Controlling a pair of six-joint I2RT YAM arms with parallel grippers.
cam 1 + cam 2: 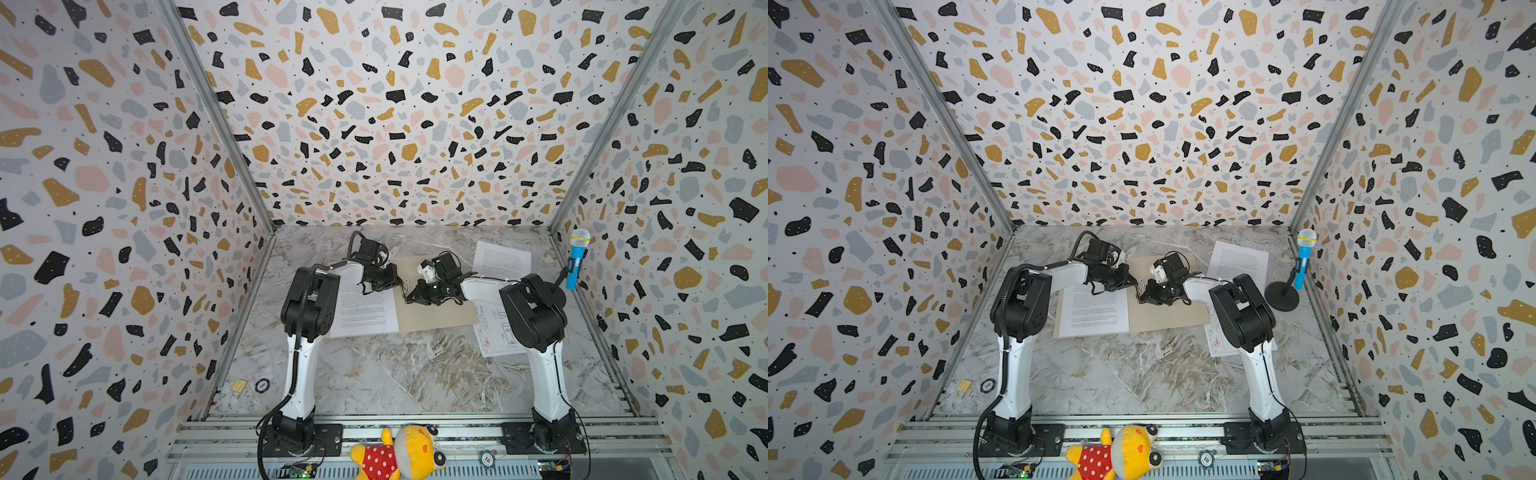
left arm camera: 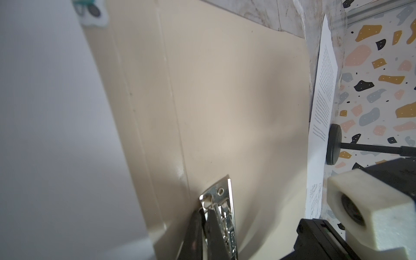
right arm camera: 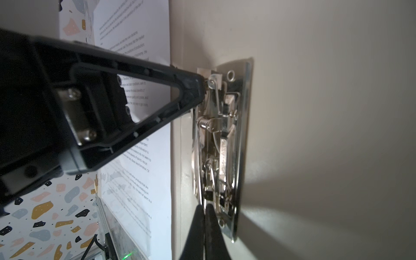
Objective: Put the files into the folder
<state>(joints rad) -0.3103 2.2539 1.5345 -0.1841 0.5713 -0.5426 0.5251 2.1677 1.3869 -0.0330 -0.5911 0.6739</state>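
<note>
Right pincer [image 3: 204, 210] closed, tips against one end of the metal clip [image 3: 225, 139] on the beige folder [image 3: 326, 112]. Left pincer [image 3: 199, 90] also closed, tip touching the clip's opposite end. Printed text sheet [image 3: 155, 162] lies flat just beside the clip, across the spine crease. Terrazzo wall [image 3: 45, 213] beyond.

So the left arm [image 1: 309, 303] and right arm [image 1: 534, 313] both fold in toward the middle, elbows up, wrists tipped down. The left gripper [image 1: 400, 284] and right gripper [image 1: 409, 298] sit nearly tip to tip, jaws pinched closed on both.
</note>
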